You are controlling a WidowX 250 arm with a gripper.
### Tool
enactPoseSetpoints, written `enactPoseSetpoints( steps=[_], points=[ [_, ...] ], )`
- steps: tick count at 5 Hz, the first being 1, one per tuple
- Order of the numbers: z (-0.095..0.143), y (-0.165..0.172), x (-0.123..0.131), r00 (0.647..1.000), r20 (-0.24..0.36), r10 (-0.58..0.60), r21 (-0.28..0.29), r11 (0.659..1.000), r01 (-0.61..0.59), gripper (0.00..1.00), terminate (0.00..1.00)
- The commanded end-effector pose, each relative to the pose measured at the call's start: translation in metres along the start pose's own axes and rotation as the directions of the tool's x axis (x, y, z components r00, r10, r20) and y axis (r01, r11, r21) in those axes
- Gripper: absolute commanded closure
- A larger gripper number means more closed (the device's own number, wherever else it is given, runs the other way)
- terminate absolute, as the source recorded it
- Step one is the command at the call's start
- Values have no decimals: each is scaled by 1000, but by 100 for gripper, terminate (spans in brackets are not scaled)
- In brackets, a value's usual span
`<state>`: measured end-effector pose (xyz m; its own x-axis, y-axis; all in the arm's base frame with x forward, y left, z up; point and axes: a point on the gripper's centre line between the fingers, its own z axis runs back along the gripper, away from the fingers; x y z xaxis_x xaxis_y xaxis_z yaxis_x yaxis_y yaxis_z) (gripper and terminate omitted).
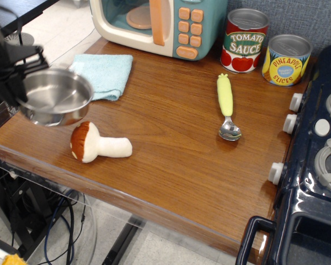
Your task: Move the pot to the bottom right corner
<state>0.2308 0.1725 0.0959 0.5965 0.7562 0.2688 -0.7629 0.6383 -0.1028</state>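
The small shiny steel pot hangs in the air above the table's left front part, tilted a little. My black gripper is shut on the pot's left rim and holds it up. The pot is above and just left of the plush mushroom. The bottom right corner of the brown wood tabletop lies far to the right, beside the dark navy toy stove with white knobs.
A light blue cloth lies behind the pot. A spoon with a yellow-green handle lies mid-table. A toy microwave, a tomato sauce can and a pineapple can stand along the back.
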Motion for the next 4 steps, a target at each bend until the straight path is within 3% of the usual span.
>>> enactPoseSetpoints(
  steps=[1,3,4],
  points=[
    [37,-59,-41,982,60,-181,-126,974,188,100,0],
    [24,-119,-93,923,30,-384,-197,903,382,100,0],
    [11,-141,-111,893,15,-449,-207,873,442,100,0]
  ],
)
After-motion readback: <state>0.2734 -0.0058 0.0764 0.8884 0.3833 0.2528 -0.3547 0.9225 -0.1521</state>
